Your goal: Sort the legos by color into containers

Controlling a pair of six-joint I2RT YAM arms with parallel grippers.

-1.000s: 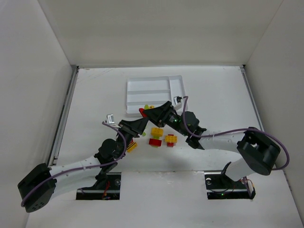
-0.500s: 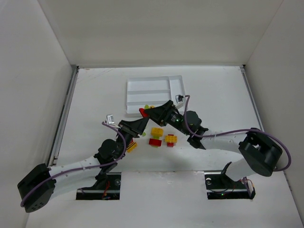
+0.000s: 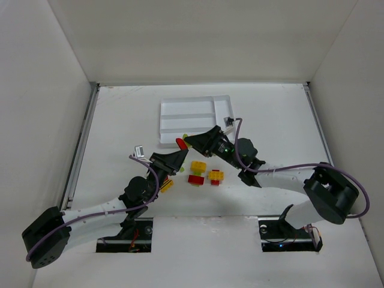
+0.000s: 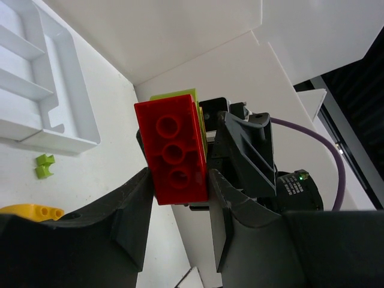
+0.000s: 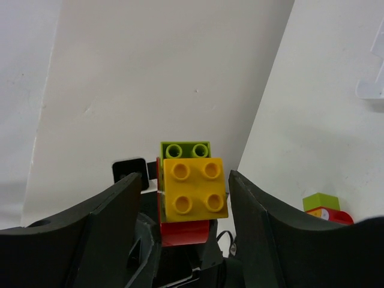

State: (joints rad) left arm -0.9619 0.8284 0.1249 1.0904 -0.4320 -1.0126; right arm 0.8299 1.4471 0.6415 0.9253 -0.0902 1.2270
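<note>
Start at the near side of the surface [image 3: 276,120]. One yellow lego [image 3: 166,185] lies against the left forearm. Three loose legos [image 3: 198,167] in yellow and red lie just beyond it, near the middle of the surface. None of them is sorted yet.

Above and just beyond these, the left fingers [image 4: 135,210] hold a mixed-colour clump [image 3: 180,143] clear of the surface. They close narrowly on the long sides of its red brick [image 4: 174,150]. A lime green brick [image 4: 180,96] sits behind the red one. A yellow brick [image 5: 195,187] caps the end that faces the right arm.

Note the change over the last second. The right arm has shifted slightly toward the far edge, and the left arm has not moved. The clump is still in one piece, so treat the pulling-apart step as unfinished.

The right fingers [image 5: 114,222] stand half apart, one on each side of the yellow brick. One finger is almost against it and the other shows a gap. You cannot tell whether they press on it.

Farther on, a small green lego [image 4: 43,166] lies just beside the near wall of the tray [image 3: 192,103]. The tray sits toward the far edge of the surface. The slots that show hold no lego.
</note>
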